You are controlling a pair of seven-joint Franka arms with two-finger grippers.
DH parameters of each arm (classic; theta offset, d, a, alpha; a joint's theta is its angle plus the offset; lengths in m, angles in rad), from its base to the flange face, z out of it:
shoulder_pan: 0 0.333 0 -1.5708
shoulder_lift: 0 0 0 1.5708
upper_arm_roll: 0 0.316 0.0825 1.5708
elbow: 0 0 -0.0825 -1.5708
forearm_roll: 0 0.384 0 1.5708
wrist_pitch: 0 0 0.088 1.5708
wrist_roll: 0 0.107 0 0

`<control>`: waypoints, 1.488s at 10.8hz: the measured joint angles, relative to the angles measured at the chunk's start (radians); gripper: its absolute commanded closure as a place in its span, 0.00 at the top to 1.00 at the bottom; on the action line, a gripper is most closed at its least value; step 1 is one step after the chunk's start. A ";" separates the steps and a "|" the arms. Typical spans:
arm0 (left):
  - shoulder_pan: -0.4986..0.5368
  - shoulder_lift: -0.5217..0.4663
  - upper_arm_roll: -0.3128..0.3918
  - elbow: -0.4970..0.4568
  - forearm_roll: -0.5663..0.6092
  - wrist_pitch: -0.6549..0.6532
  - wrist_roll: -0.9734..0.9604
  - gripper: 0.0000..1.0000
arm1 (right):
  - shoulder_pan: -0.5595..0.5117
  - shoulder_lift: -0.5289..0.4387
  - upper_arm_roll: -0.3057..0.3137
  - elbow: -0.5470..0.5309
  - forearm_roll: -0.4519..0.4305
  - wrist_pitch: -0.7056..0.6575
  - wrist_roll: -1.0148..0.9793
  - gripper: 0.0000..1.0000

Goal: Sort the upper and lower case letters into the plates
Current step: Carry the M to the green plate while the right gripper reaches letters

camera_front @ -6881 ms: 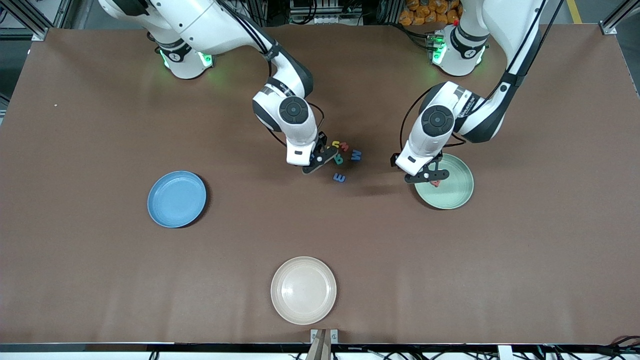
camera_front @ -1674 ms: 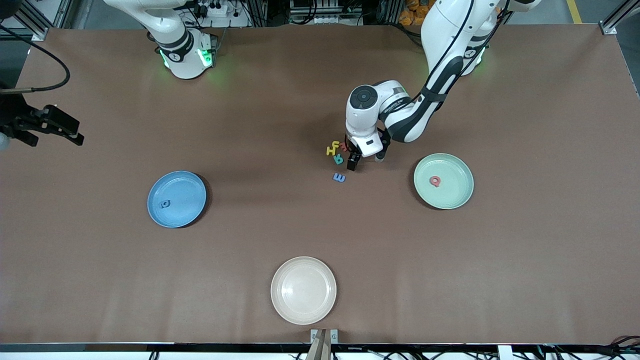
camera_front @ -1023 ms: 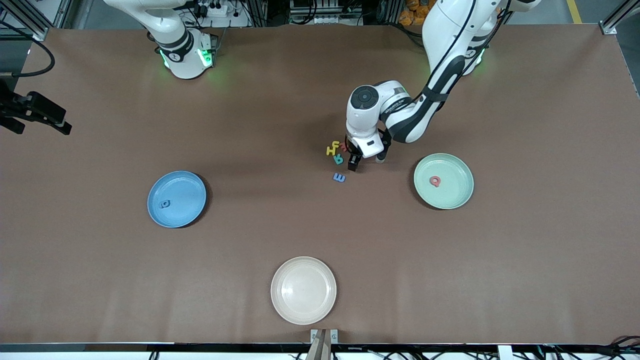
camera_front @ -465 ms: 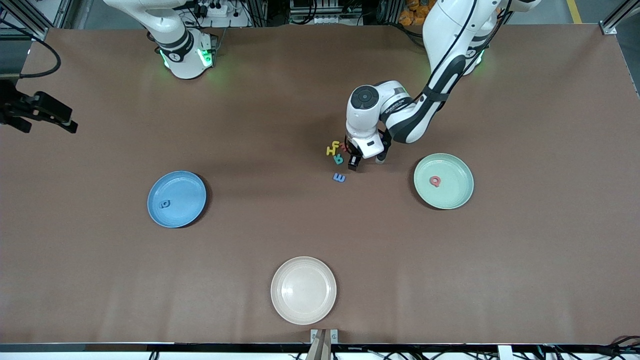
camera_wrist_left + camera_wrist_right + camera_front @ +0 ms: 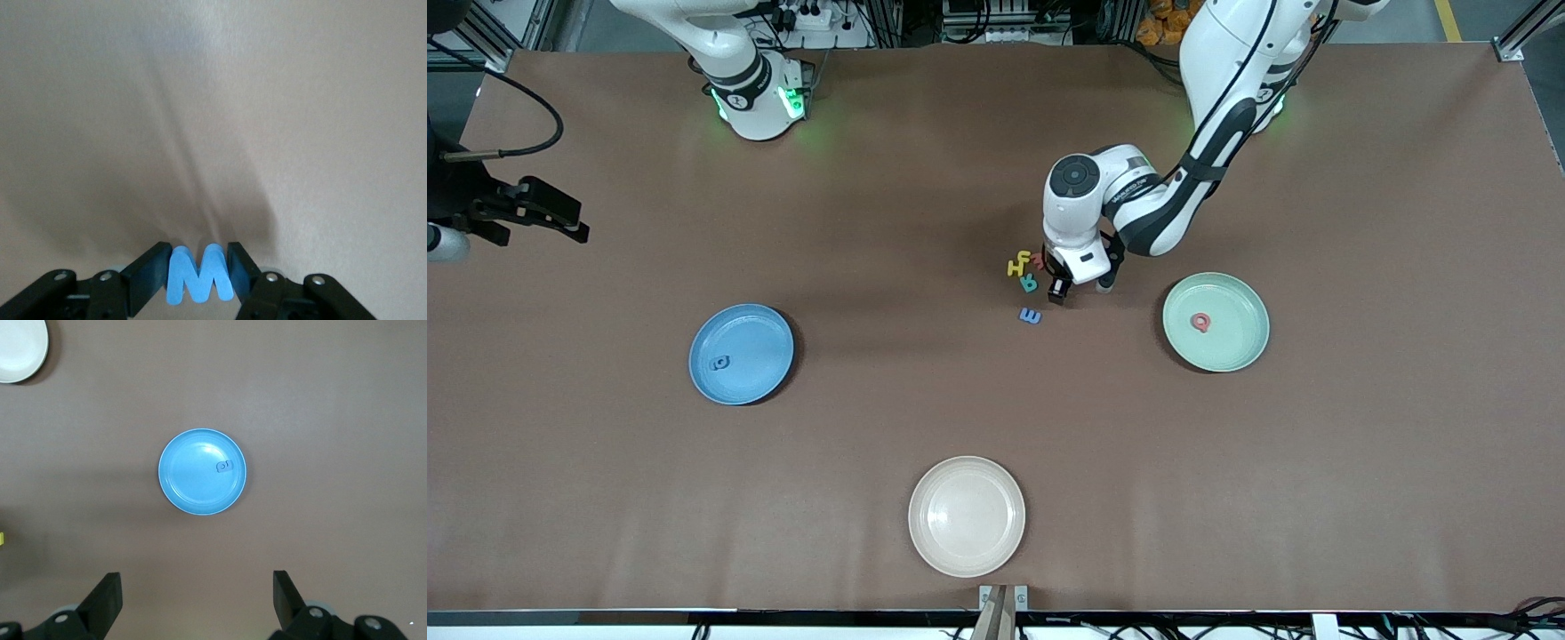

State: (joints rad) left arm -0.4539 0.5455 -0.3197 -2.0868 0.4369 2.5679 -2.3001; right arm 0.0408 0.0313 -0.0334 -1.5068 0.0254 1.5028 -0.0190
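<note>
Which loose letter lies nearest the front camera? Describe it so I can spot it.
Start at the mint green plate and look toward the table's middle, to the letter cluster by the left gripper. The blue letter lies alone, nearer the camera than the yellow letter and teal letter.

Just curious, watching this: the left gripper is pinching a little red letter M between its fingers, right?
Not quite: the flat letter M is blue, not red. The left gripper does pinch it between its fingers, as the left wrist view shows.
</note>
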 measured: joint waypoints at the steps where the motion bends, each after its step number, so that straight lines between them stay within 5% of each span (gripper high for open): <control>1: 0.006 0.000 0.000 0.003 0.000 -0.010 0.025 0.09 | 0.000 0.000 -0.001 -0.002 0.005 0.005 -0.006 1.00; 16: 0.141 -0.045 -0.003 0.102 -0.085 -0.298 0.556 0.05 | 0.048 0.000 -0.003 -0.044 0.012 0.070 -0.012 1.00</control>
State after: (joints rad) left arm -0.3133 0.5008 -0.3226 -1.9853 0.3523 2.2697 -1.7443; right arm 0.0893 0.0309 -0.0360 -1.5504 0.0377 1.5727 -0.0310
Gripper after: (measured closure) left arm 0.634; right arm 0.000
